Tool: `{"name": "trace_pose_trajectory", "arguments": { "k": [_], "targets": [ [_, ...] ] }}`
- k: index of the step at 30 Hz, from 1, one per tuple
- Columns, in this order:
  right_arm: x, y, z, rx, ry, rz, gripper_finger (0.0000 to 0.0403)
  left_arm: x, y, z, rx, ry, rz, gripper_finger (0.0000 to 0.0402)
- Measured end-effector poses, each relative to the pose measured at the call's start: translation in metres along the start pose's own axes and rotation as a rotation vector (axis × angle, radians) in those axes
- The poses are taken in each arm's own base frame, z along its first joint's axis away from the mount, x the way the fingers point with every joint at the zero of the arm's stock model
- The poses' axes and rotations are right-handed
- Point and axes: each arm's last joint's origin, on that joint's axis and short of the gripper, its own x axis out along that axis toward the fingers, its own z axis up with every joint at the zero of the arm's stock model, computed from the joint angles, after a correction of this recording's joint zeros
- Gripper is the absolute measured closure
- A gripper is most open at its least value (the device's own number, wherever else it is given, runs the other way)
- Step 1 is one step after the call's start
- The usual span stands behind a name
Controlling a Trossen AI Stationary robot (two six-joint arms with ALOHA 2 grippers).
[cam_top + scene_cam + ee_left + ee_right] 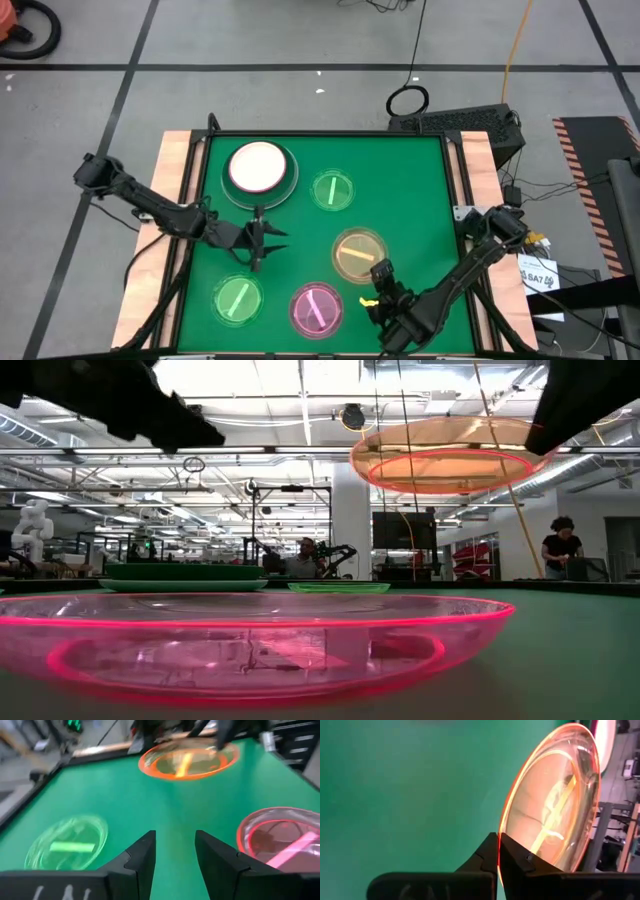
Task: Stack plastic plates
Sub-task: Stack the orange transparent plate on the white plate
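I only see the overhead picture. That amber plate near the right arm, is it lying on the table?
Observer: No. The low view shows the amber plate lifted clear above the green table.
Operator: What holds it up?
Observer: The right end effector is shut on its rim.
Operator: And the left one?
Observer: The left end effector is open and empty, between the green plate and the pink plate.
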Motion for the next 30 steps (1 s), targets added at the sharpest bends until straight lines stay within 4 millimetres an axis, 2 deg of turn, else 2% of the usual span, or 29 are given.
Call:
{"name": "trace_pose_trajectory", "arguments": {
  "k": [8, 11, 15, 20, 30],
  "targets": [
    [0.000, 0.000, 0.000, 0.007, -0.006, -0.004, 0.0403, -0.006, -0.015, 0.016, 0.126, -0.123, -0.056, 0.0249],
    [-0.001, 0.001, 0.001, 0.009, -0.010, -0.003, 0.0403, -0.007, -0.019, 0.024, 0.161, -0.149, -0.065, 0.0222],
    [-0.001, 0.000, 0.001, 0.009, -0.017, -0.026, 0.0403, -0.003, -0.024, 0.031, 0.197, -0.151, -0.069, 0.0164],
    [-0.001, -0.001, 0.002, 0.013, -0.028, -0.053, 0.0403, 0.010, -0.033, 0.032, 0.279, -0.122, -0.077, 0.0115],
    [-0.001, 0.001, 0.009, 0.066, -0.091, -0.026, 0.0403, 0.056, -0.060, 0.039, 0.473, -0.028, -0.096, 0.0110]
  ]
}}
